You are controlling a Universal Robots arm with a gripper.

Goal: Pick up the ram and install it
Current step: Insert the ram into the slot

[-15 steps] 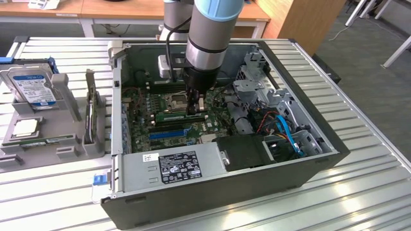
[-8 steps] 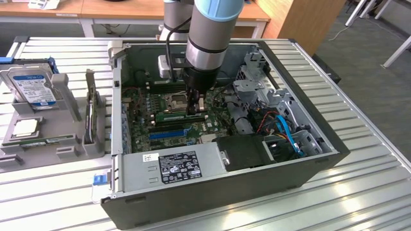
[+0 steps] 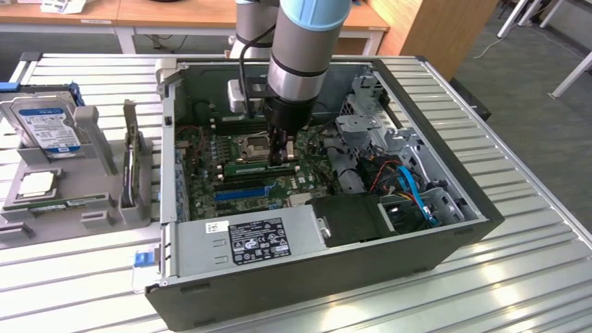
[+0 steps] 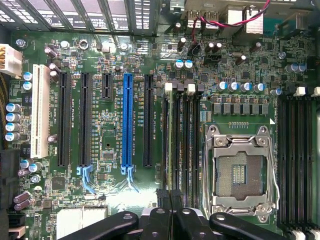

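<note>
The ram [image 3: 248,168] is a thin green stick standing on edge in a memory slot of the motherboard, just beside the CPU socket [image 3: 254,144], inside the open computer case [image 3: 434,263]. My gripper [image 3: 283,156] reaches down into the case and sits over the stick's end toward the exterior view's right. In the wrist view the ram [image 4: 170,140] shows edge-on in the slot, running up to my gripper [image 4: 171,200]. Its black fingers [image 4: 161,200] are shut together above that end of the slot. I cannot tell whether they touch the stick.
A blue expansion slot [image 4: 127,120] and black ones lie beside the memory slots. A power supply [image 3: 249,239], blue cables [image 3: 412,191] and drive cages crowd the case. At the exterior view's left, a grey rack holds a hard drive [image 3: 46,125], a processor [image 3: 37,184] and an expansion card [image 3: 134,163].
</note>
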